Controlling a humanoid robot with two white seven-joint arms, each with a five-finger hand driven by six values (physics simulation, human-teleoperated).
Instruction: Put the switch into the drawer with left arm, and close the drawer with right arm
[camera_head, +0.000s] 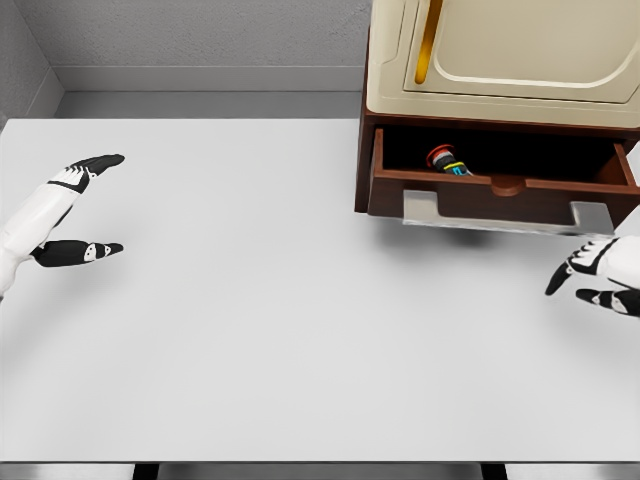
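Note:
The switch (447, 161), a small dark body with a red button and a blue-yellow band, lies inside the open brown drawer (500, 196) at the table's back right. My left hand (88, 205) hovers over the table's left side, far from the drawer, open and holding nothing. At the right edge my right hand (598, 275) sits just below and in front of the drawer's right corner, fingers relaxed and open, not touching the drawer front.
The drawer belongs to a cream and brown cabinet (500, 60) with a yellow handle, standing at the back right. A white table (260, 330) spreads under both hands. Grey walls close the back and left.

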